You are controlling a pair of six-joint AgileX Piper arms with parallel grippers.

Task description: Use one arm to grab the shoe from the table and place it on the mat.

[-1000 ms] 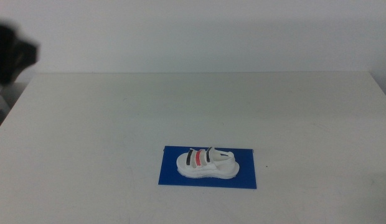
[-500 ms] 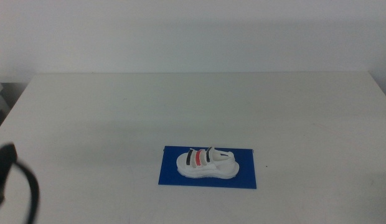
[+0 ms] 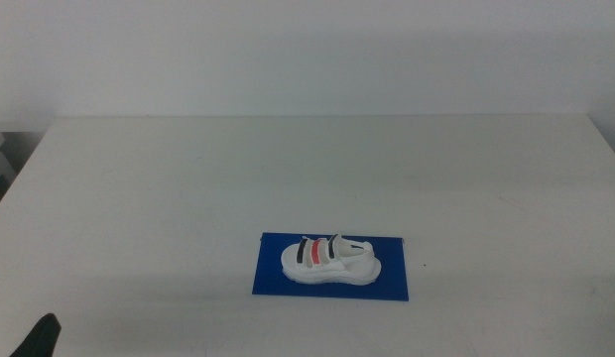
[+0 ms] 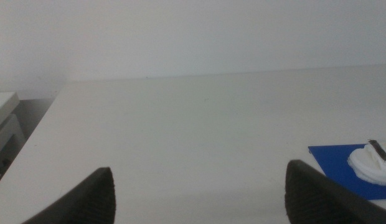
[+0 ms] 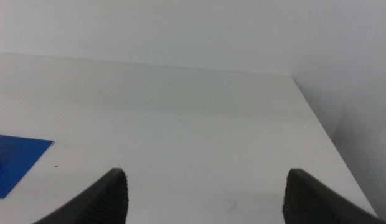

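At the lower left corner of the middle view, only a dark tip of the left gripper (image 3: 40, 340), pulled back to the near table edge; in its wrist view (image 4: 199, 199), jaws spread wide, nothing between them. Right gripper (image 5: 202, 196) out of the middle view, jaws likewise spread wide over bare table (image 3: 288, 169).

Further in, at lower centre of the middle view, shoe (image 3: 328, 260) lying flat and upright on the mat (image 3: 271, 278), inside its edges, toe toward frame left; task looks done.

Probably light and fairly stiff in the sole, with softer straps; not fragile, smooth white sides perhaps a little slippery. Best taken across the sole's narrow width at mid-length, near the straps, jaws down either side.

Count: one shoe, three straps (two black, one red), one mat, one table, two grippers
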